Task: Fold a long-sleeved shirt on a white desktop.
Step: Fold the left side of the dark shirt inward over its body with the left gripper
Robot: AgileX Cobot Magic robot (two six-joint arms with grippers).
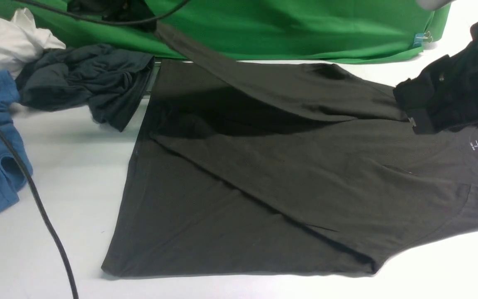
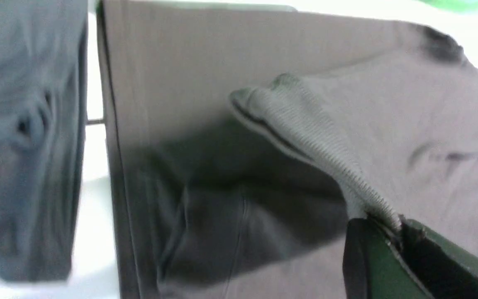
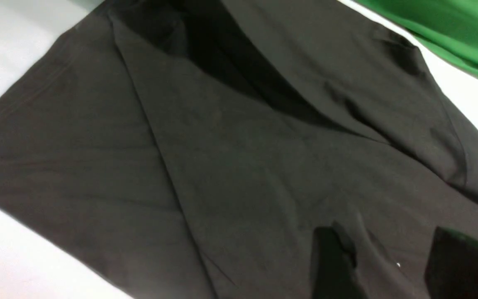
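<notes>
The long-sleeved shirt (image 1: 264, 187) lies flat across the middle and right of the white desktop (image 1: 77, 166). Its straight bottom edge faces left. The left gripper (image 2: 388, 232) is pinched tight on the ribbed cuff (image 2: 305, 124) and holds one sleeve up toward the far side. The right gripper (image 3: 388, 253) is at the right, by the collar. Its fingers are spread apart with nothing in them. There is bare table left of the shirt and in front of it, but a black cable (image 1: 35, 195) runs across it. A teal-grey garment (image 1: 85, 79) sits just beside the far left corner.
</notes>
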